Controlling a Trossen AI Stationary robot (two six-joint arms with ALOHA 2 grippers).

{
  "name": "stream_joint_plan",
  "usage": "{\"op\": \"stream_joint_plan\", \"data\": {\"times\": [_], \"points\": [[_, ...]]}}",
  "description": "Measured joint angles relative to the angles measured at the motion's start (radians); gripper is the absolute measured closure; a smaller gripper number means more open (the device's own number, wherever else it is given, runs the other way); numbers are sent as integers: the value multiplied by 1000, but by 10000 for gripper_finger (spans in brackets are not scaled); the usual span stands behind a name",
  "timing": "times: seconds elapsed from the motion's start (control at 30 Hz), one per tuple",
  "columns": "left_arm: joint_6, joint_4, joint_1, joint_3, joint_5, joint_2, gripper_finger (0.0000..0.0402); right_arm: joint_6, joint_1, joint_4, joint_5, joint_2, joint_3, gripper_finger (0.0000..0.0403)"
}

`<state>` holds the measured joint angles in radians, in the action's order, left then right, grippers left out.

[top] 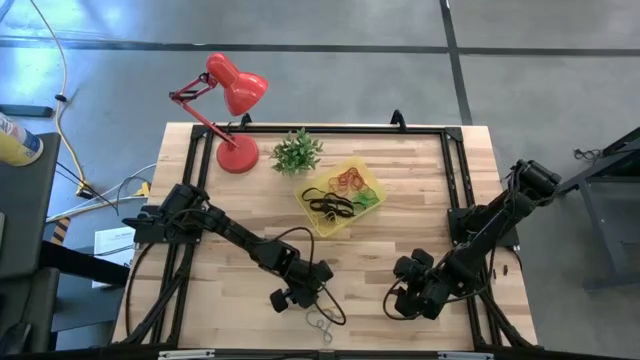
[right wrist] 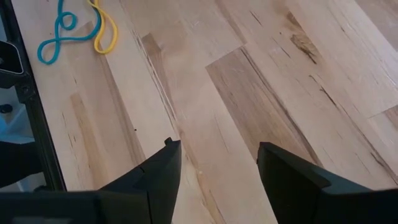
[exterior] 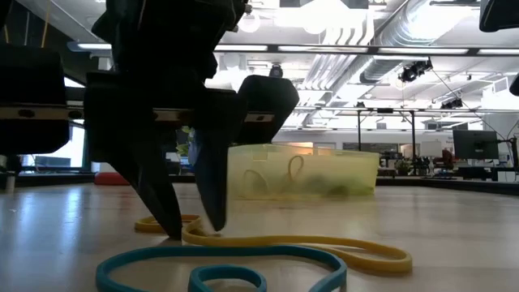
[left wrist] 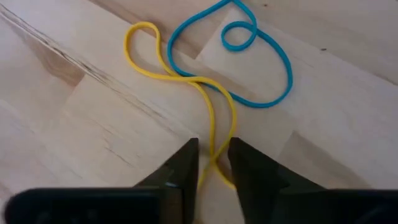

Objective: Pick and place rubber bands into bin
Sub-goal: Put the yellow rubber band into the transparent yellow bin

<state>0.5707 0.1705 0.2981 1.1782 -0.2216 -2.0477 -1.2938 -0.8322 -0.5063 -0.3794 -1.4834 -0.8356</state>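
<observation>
A yellow rubber band [left wrist: 212, 124] lies flat on the wooden table near its front edge, crossing a blue rubber band [left wrist: 290, 71]; both also show in the low view, yellow rubber band [exterior: 324, 243] and blue rubber band [exterior: 162, 256]. My left gripper [left wrist: 213, 163] points steeply down, its two fingers standing on either side of the yellow band's near end with a narrow gap. The yellow bin [top: 372, 176], farther back at the middle, holds several bands. My right gripper [top: 405, 300] hangs open over bare wood at the right. My left gripper has its fingertips [exterior: 174, 231] down at the table, one on each side of the yellow band's near end [left wrist: 214, 149]. Two strands run through the gap. I cannot tell whether the fingers touch the band, which lies slack and flat.
A red desk lamp [top: 235, 100] and a small green plant [top: 297, 150] stand at the table's far edge, left of the bin. Black frame rails [top: 452, 170] run along the table's sides. The bands lie close to the near edge; bare wood lies between the arms.
</observation>
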Motion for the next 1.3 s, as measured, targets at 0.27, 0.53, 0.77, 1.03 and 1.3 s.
{"op": "stream_joint_plan", "data": {"times": [0.27,0.53,0.77,1.03,1.3], "points": [[-42,28,-6,1,-15,-2,394,4,0,-7,-16,0,0,208],[-89,30,-30,0,-24,-3,398,11,0,-9,-34,0,0,210],[-108,62,-65,42,-82,-7,399,17,0,-29,-38,0,0,210],[-89,143,-82,132,-28,-14,401,29,0,-44,-41,0,0,210],[-51,255,-78,234,-12,-13,401,46,0,-54,-93,0,0,210]]}}
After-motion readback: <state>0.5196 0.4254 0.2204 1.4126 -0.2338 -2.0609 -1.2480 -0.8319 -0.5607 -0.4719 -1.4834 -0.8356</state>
